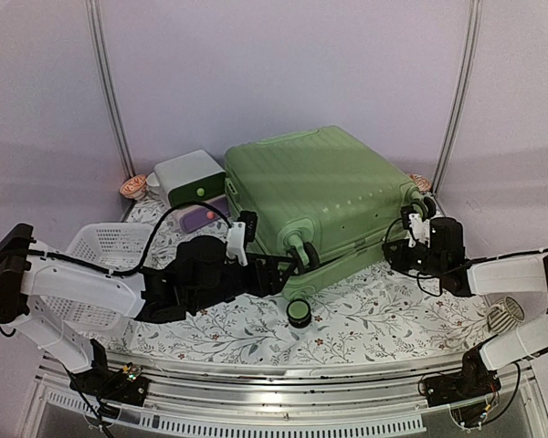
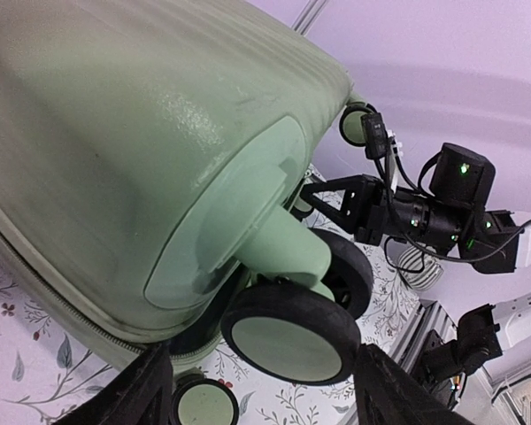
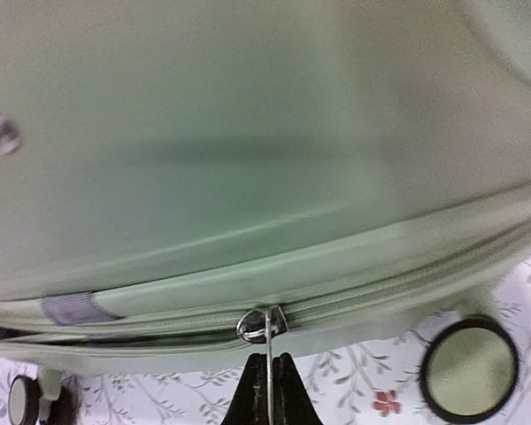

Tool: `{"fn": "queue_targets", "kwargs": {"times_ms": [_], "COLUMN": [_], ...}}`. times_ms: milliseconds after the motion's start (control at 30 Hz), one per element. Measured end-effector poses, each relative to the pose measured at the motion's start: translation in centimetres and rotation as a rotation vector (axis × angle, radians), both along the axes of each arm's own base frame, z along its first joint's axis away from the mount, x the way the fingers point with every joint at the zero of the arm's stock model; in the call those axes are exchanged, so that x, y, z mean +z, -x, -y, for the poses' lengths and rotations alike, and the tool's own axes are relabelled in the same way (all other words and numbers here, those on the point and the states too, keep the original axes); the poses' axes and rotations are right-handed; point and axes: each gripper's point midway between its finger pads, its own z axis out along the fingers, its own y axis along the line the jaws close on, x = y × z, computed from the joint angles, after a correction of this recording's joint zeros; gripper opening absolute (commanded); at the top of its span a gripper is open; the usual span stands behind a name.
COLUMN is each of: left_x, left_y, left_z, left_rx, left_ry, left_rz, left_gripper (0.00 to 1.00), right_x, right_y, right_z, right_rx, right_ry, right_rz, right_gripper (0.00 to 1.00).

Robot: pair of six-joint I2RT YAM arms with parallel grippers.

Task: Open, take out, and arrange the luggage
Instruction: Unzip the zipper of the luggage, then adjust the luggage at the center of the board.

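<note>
Floral-print surface (image 1: 365, 319) w/ pale lilac walls behind. Light-green luggage (image 1: 320, 187) lies on its broad side at centre-back. Its wheeled end faces the arms, and the long axis runs away toward the back wall, angled slightly left. Left jaws stand wide, either side of the near-left corner wheel (image 2: 288, 336), not gripping it. Right jaws, at the near-right edge, are pinched tight on the metal zip pull (image 3: 267, 323).

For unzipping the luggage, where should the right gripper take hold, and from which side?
Grip the thin metal zipper pull on the luggage's side wall. Come in level from the side facing the right arm, one finger on each flat face. The tab sticks straight out there, and the right gripper is shut on it this way.
</note>
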Motion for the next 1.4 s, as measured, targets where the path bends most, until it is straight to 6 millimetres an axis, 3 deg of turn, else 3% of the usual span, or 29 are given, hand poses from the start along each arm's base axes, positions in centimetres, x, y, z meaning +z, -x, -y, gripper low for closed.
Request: {"fn": "queue_targets", "kwargs": {"times_ms": [133,233,333,467,567,833,1100,1233,1400], "left_x": [0.0,0.0,0.0,-0.2,-0.6,-0.3,1.2,2.1,3.7], "left_y": [0.0,0.0,-0.1,-0.1,-0.1,0.1,0.4,-0.8,-4.0], "left_z": [0.0,0.0,-0.1,-0.2,-0.4,-1.1,-1.9,-3.2,-6.6], "left_rx": [0.0,0.003,0.007,0.012,0.013,0.022,0.012,0.012,0.081], "left_ry": [0.0,0.0,-0.001,-0.006,-0.013,-0.009,0.003,0.012,0.027], "left_rz": [0.0,0.001,0.001,0.001,-0.002,0.004,0.037,0.034,0.042], "left_gripper": [0.73,0.73,0.73,0.73,0.73,0.79,0.88,0.91,0.98], "right_x": [-0.1,-0.4,-0.6,-0.8,-0.4,6.7,10.2,13.3,17.5], "right_y": [-1.6,-1.8,-2.0,-2.2,-2.2,-1.1,-0.6,-1.0,-2.5], "right_z": [4.0,5.0,5.9,6.9,6.6,5.8,4.4,4.1,4.2], "right_rx": [-0.19,-0.259,-0.328,-0.377,-0.335,-0.237,-0.131,-0.115,-0.126], "right_ry": [0.014,0.026,0.034,0.038,0.04,-0.026,0.005,0.016,0.014], "right_rz": [-0.011,-0.024,-0.044,-0.069,-0.061,0.13,0.13,0.153,0.174], "right_gripper": [0.02,0.03,0.1,0.45,0.58,0.7,0.89,1.0,0.99]}}
